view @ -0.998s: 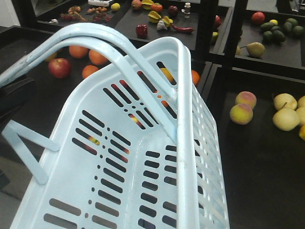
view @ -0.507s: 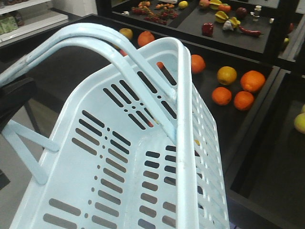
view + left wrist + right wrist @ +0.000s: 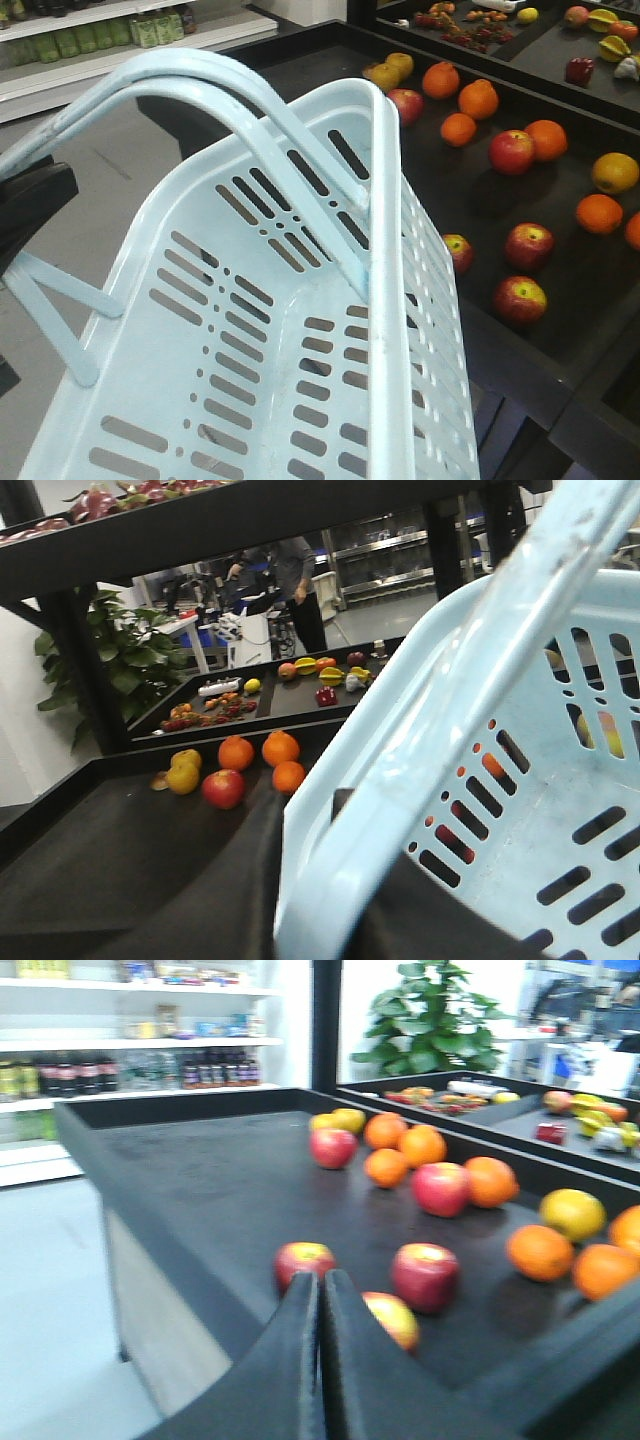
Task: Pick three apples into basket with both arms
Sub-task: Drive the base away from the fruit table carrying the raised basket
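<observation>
So the whole view has swung round in the last second. A second ago the stuff right of the basket (image 3: 385, 200) was pale yellowish fruit, then it was oranges, and now it's the apples (image 3: 528, 245). Three of them sit close together just right of the basket's rim, with two more further back among the oranges (image 3: 478, 98). The basket itself hasn't budged in the front view, so I'd guess the base is turning and carrying it along. It's empty, nothing picked yet. The right gripper (image 3: 320, 1310) has its fingers pressed together with nothing between them, at the near edge of the display (image 3: 200, 1190) with apples just past its tips. The left arm (image 3: 30, 195) is the black bit on the basket's handle side. The basket fills only the right of its wrist view, and that pincer is clamped on the handle. Looks to me like the base is still turning and the right one needs to open for the first grab.
</observation>
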Controlling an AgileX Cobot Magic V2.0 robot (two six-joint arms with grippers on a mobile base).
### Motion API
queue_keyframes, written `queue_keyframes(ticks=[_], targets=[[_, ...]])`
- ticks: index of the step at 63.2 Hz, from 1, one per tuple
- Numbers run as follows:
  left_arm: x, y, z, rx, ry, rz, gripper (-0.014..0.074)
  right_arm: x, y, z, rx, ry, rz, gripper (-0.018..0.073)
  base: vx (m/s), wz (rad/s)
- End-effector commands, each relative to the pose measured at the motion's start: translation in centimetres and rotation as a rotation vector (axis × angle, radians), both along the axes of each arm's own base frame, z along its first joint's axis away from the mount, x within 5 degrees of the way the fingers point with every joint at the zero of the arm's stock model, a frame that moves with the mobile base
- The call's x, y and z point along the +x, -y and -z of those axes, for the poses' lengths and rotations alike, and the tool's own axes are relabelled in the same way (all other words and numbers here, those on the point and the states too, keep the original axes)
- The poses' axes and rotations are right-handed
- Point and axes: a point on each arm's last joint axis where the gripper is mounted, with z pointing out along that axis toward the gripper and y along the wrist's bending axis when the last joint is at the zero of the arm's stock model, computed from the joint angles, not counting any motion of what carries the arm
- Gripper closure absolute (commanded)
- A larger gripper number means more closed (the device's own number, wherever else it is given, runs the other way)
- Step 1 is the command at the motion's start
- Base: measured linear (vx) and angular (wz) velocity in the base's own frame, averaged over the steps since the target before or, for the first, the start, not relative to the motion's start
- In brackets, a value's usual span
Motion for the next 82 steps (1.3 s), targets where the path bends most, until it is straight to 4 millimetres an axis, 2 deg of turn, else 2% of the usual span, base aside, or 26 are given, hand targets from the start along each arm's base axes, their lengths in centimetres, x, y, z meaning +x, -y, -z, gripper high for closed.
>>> queue_keyframes(ticks=[1, 82], targets=[[-0.05, -0.26, -1.01, -0.019, 0.025, -0.027, 0.0602, -0.03, -0.05, -0.25, -0.011, 0.070, -0.004, 0.0568, -0.12, 0.46], [-0.05, -0.26, -1.01, -0.019, 0.025, -0.027, 0.0602, -0.03, -0.05, -0.25, -0.011, 0.070, -0.004, 0.0568, -0.09, 0.35]])
